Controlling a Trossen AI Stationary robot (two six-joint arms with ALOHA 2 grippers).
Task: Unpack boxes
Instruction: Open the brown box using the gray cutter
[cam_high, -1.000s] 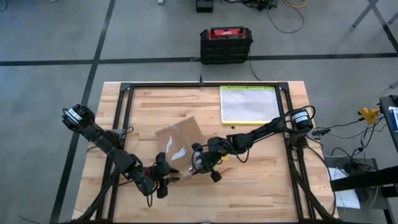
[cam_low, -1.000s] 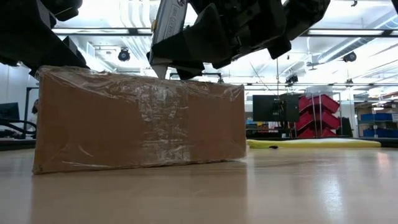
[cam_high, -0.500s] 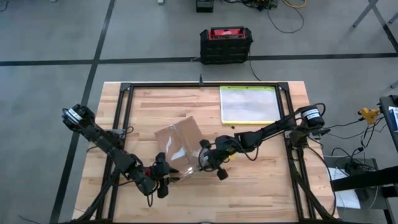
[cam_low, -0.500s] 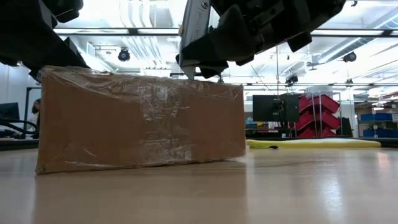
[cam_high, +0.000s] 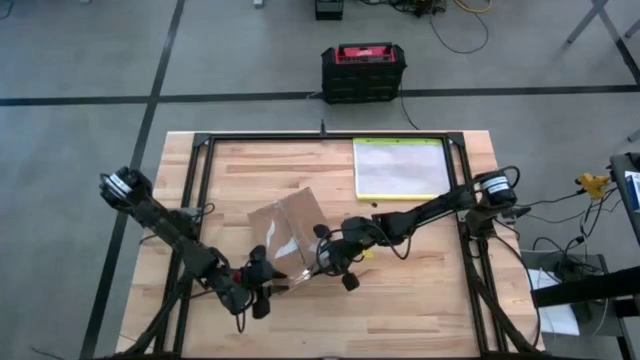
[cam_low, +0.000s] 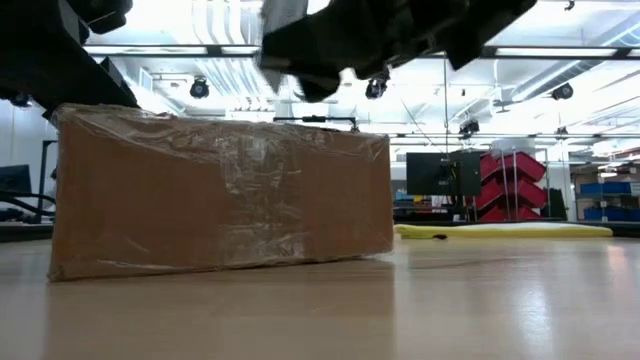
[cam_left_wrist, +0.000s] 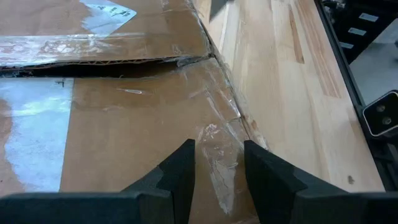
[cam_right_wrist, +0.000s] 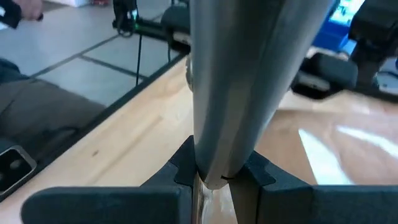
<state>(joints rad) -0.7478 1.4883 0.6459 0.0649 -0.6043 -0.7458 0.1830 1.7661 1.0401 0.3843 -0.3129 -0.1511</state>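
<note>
The right gripper hangs just above the right-hand end of the carton, its fingers clamped on a slim grey metal tool that looks like a blade or cutter; the tool runs straight out from between the fingers. From table height this gripper shows as a dark mass over the carton's top edge, clear of the cardboard. Its arm stretches back across the desk towards the right side of the black frame.

The left gripper sits low at the near corner of the carton. Its two dark fingers stand apart with a gap between them, straddling a wrinkled strip of clear tape that runs along the carton's edge; whether the fingers press the cardboard I cannot tell. Past them a flap seam shows as a dark slit, with more shiny tape on both sides.

The carton is flat, brown and wrapped in glossy tape, lying askew near the middle of the desk, a little towards the front, between the two grippers. It rests flat on the wood.

Well apart from it, at the far right of the desk, lies a clear pouch with a yellow-green edge. On the floor beyond the desk stands a black-and-red case.
</note>
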